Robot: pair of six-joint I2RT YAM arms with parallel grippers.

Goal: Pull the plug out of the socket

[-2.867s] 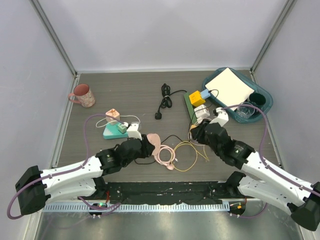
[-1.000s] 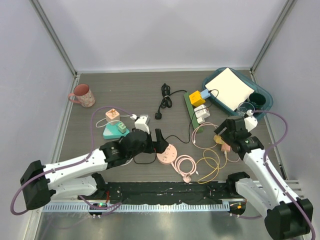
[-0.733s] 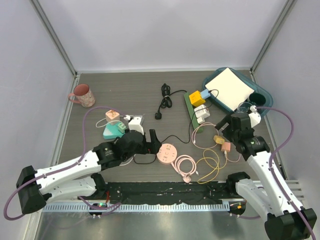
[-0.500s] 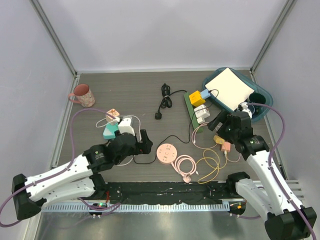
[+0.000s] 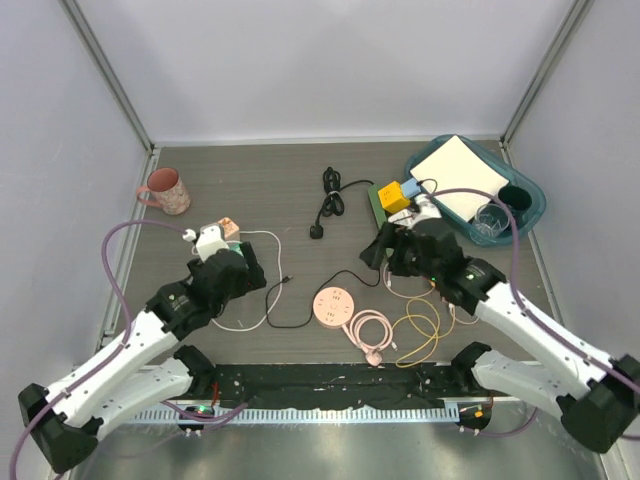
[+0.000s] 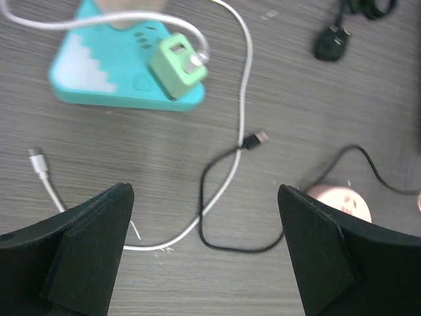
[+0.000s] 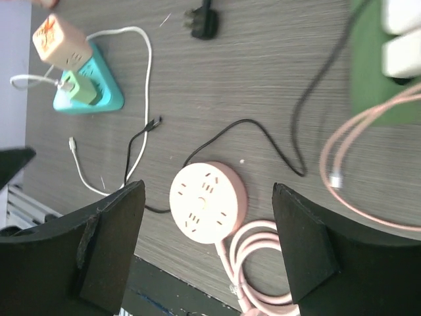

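Observation:
A round pink socket [image 5: 335, 303] lies flat at the table's middle with no plug in its holes [image 7: 207, 201]. A teal triangular socket [image 6: 125, 72] carries a green plug [image 6: 177, 62] and a peach plug [image 7: 60, 36]; the top view hides most of it under my left arm. My left gripper [image 5: 240, 272] hovers open near that teal socket, nothing between its fingers [image 6: 202, 191]. My right gripper [image 5: 383, 255] hangs open above the pink socket's right side, also empty [image 7: 209, 187].
A green power strip [image 5: 383, 212] with a yellow plug [image 5: 392, 192] and white plugs lies at the back right by a blue tray [image 5: 532, 195]. A pink mug [image 5: 165, 190] stands far left. Loose black, white, pink and yellow cables and a black plug [image 5: 318, 232] lie around.
My left arm has drawn back leftward off the pink socket to the teal one. My right arm has swung left from the table's right side toward the middle.

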